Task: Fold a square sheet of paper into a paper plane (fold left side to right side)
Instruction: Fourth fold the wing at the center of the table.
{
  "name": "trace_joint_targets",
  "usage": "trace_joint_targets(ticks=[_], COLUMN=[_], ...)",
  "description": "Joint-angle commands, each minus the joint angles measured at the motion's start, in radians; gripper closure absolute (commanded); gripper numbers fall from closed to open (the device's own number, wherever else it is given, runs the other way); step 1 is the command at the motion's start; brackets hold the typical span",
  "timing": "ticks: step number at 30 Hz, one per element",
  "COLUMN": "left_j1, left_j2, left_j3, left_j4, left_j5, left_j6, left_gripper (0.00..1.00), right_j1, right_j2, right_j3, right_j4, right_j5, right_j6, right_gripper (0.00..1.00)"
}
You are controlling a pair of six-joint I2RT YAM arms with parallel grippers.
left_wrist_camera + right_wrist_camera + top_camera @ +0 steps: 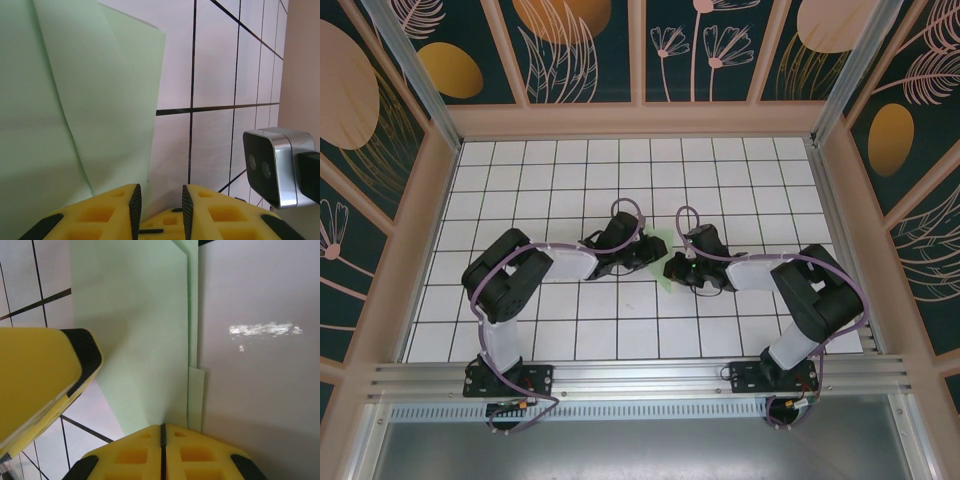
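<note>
Sheet of paper (60,100) lies on the table (570,180), already doubled over, pale green, one layer on another. Left gripper (160,207) sits at the sheet's left side and right gripper (162,440) at its right side, so the sheet is between the two. Left jaws are a narrow gap apart. The edge of the upper flap (125,100) runs down just beside the left finger, and nothing looks caught in the gap. Right jaws are clenched tight, with their tips touching the sheet at its near edge. Can't tell if a layer is nipped between them or just pressed down. From the right wrist, a thin strip of the lower layer (195,400) sticks out past the top layer's right edge, so the edges don't match there. Step in hand looks like the left-to-right fold, at the lining-up and creasing stage. To do it well, the right tips should act as an anchor on the sheet and not drag. The left should nip only the top flap at its free edge and slide it across until that strip is covered. Then press flat along the fold line, working outward from the anchored end. Thin paper buckles and skates on a smooth table, so go slow and low and don't lift the flap high. Check both corners of the sheet before creasing hard.
</note>
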Motion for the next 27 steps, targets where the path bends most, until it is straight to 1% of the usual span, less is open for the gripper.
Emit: trace_joint_targets(ticks=[1, 8, 13, 22, 27], left_j1=[-0.017, -0.044, -0.049, -0.049, -0.049], left_j2=[0.02, 0.054, 0.066, 0.096, 0.1], left_j3=[0.003, 0.022, 0.0, -0.005, 0.041], left_j4=[0.027, 0.019, 0.027, -0.046, -0.17], left_j5=[-0.003, -0.011, -0.034, -0.134, -0.216], left_j6=[-0.036, -0.063, -0.09, -0.082, -0.026], left_gripper=[0.69, 0.69, 0.69, 0.69, 0.68], right_j1=[-0.002, 0.001, 0.007, 0.021, 0.029], right_j2=[0.059, 0.069, 0.076, 0.093, 0.105], right_j3=[-0.015, -0.014, -0.008, 0.008, 0.014], right_j4=[-0.109, -0.11, -0.122, -0.166, -0.187], right_j5=[0.049, 0.049, 0.059, 0.09, 0.101], right_j6=[-0.026, -0.029, -0.033, -0.047, -0.053], right_gripper=[0.89, 0.89, 0.89, 0.89, 0.89])
